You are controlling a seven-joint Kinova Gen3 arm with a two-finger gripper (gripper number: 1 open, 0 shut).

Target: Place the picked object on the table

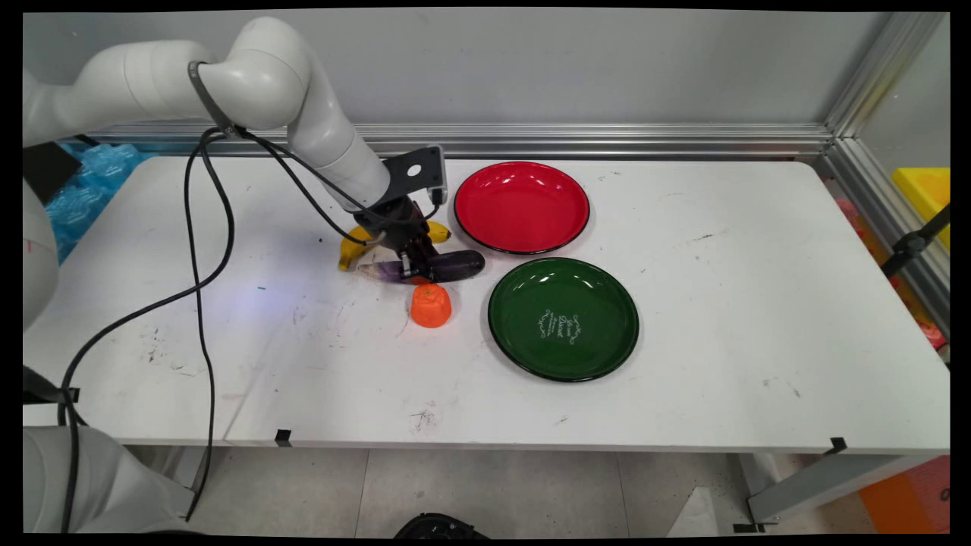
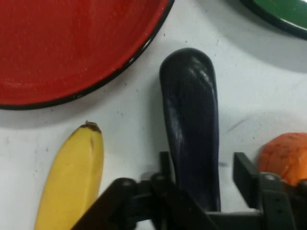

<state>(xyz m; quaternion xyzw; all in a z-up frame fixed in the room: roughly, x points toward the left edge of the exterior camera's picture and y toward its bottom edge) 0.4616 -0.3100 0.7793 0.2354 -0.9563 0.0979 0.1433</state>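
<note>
I see the gripper (image 2: 205,179) down mid-frame on the worktop (image 1: 683,364), fingers spread either side of the dark eggplant (image 2: 192,120), not clamped, banana (image 2: 72,177) beside it, orange fruit (image 1: 430,305) just below, red plate (image 1: 522,206) upper right, green plate (image 1: 563,318) lower right

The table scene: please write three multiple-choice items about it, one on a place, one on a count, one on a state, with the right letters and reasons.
1. What lies between the gripper's fingers?
A. eggplant
B. banana
C. orange fruit

2. How many plates are on the table?
A. one
B. two
C. three

3. How is the gripper?
A. shut on the banana
B. raised high
C. open, down at the table

Answers:
1 A: the hand view shows a finger on each side of the eggplant.
2 B: a red plate and a green plate.
3 C: the fingers stand apart.
</note>
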